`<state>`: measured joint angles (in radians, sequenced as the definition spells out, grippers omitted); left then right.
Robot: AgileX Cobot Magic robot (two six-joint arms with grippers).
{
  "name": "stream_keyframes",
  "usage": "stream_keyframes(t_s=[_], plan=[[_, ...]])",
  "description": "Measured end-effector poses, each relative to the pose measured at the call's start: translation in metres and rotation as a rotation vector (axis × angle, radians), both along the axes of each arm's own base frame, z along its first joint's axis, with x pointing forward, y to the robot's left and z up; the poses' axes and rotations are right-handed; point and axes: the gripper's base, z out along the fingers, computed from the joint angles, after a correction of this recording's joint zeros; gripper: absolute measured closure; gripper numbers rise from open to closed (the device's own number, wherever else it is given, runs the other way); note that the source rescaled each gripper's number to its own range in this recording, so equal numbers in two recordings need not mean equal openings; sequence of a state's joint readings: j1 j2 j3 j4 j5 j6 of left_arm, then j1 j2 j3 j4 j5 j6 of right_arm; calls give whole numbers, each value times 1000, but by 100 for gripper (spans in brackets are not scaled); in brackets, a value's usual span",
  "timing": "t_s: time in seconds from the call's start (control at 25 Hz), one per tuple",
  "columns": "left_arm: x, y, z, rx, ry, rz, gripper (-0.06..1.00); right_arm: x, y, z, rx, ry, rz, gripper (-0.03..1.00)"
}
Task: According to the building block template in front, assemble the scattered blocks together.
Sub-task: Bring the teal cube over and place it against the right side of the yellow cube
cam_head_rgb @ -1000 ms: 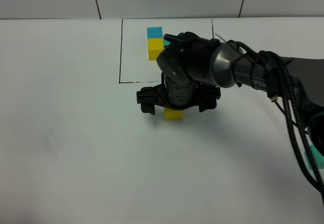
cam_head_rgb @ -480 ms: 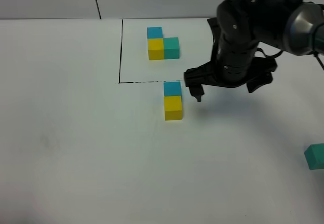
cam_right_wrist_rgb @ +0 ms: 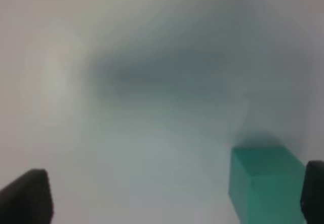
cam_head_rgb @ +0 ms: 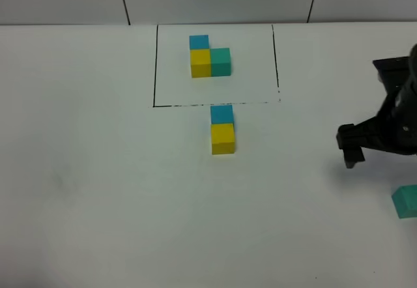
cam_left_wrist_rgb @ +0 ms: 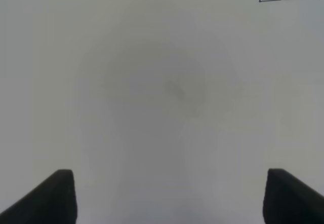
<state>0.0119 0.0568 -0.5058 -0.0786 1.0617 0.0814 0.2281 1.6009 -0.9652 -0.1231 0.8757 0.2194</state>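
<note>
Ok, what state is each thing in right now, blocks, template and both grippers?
template: L of three cubes inside black outline.
blue cube: on the table, touching the yellow cube.
yellow cube: on the table, against the blue.
teal cube: alone at far right, not joined.
left gripper: open, empty.
right gripper: open, empty, near the teal cube.

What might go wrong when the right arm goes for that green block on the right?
The teal block sits off-centre, close to one finger of the open right gripper, so closing may skew or shove it. Setting it beside the yellow block could knock the loose blue block out of line.
</note>
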Motion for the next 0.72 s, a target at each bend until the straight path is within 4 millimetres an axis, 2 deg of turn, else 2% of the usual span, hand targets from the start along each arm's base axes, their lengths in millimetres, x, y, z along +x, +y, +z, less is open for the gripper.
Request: stream_keyframes(t_s=[0.24,0.4,0.72], plan=[[0,0,0,0,0,0,-5,-21,-30,-13,-1,25,-3,-3],[0,0,0,0,0,0,-5,-29,-41,-24,19,64,2,-3],[0,0,0,0,0,0,-5,-32,-62,-35,73,10,34,2]])
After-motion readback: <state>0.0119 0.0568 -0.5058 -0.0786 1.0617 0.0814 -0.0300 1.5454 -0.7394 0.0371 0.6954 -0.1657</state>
